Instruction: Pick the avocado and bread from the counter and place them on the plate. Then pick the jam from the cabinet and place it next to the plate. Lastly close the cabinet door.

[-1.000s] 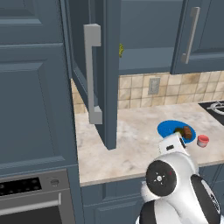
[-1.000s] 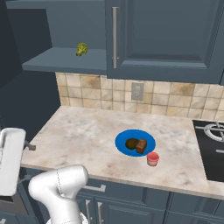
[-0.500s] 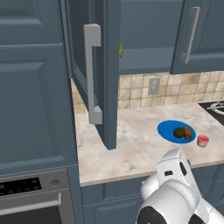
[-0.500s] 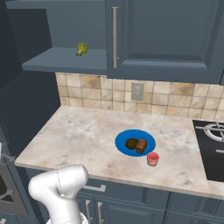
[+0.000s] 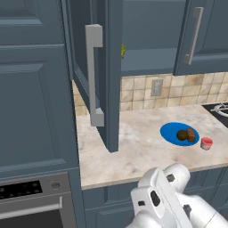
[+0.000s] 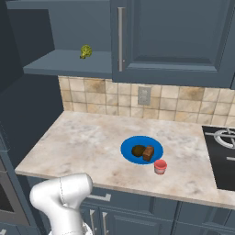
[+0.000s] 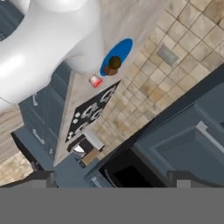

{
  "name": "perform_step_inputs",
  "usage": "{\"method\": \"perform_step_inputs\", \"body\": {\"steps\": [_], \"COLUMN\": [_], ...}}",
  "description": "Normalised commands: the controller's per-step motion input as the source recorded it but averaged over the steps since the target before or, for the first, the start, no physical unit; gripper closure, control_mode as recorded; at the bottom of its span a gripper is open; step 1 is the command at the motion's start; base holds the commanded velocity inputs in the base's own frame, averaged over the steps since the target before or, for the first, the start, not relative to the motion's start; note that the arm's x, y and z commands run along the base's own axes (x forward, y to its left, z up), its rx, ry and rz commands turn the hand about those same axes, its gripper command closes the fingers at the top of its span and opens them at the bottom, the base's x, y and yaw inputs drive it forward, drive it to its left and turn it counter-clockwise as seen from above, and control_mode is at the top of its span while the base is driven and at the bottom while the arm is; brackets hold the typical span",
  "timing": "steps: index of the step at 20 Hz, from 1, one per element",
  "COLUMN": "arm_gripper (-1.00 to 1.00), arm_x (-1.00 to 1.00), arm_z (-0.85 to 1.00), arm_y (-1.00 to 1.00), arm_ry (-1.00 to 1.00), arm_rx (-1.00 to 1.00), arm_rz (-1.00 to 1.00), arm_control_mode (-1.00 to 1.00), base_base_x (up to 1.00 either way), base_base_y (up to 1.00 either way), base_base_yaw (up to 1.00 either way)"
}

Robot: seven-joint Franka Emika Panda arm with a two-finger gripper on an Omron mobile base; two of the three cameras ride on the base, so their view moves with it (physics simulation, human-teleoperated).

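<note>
The blue plate (image 5: 171, 132) (image 6: 131, 155) (image 7: 124, 48) lies on the beige counter (image 5: 133, 151) (image 6: 82, 142). On it sit the round dark avocado (image 5: 181, 135) (image 6: 138, 150) (image 7: 115, 61) and the brown bread (image 5: 191, 135) (image 6: 148, 153) (image 7: 110, 70), touching. The red jam (image 5: 206, 143) (image 6: 159, 166) (image 7: 95, 81) stands on the counter just beside the plate's front right rim. The cabinet door (image 5: 111, 75) swings wide open, handle (image 5: 94, 75) facing out, above the counter's left end. My gripper (image 7: 113, 179) is open and empty, far from the food, its view rolled over.
A small yellow-green item (image 6: 85, 51) (image 5: 123, 50) rests on the open cabinet's shelf (image 6: 69, 64). A black stove (image 6: 225, 156) (image 7: 89, 111) borders the counter on the right. An oven front (image 5: 31, 200) sits lower left. My white arm (image 5: 169, 200) (image 6: 62, 197) is folded low before the counter.
The arm has dropped lower in front of the counter, uncovering the plate in the left base view; the white hand has left the left edge of the right base view. Food, jam and door stayed put.
</note>
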Motion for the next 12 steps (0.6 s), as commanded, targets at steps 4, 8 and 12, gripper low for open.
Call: {"method": "perform_step_inputs", "body": {"steps": [4, 8, 12], "arm_gripper": [-1.0, -1.0, -1.0], "arm_x": [0.0, 0.0, 0.0], "arm_z": [0.0, 0.0, 0.0], "arm_y": [0.55, 0.51, 0.46], "arm_ry": [-0.01, 0.0, 0.0], "arm_rx": [-0.18, -0.17, -0.15], "arm_rz": [-0.02, -0.03, -0.03], "arm_control_mode": [-1.0, -1.0, -1.0], "base_base_x": [0.0, 0.0, 0.0], "base_base_y": [0.0, 0.0, 0.0], "base_base_yaw": [0.0, 0.0, 0.0]}}
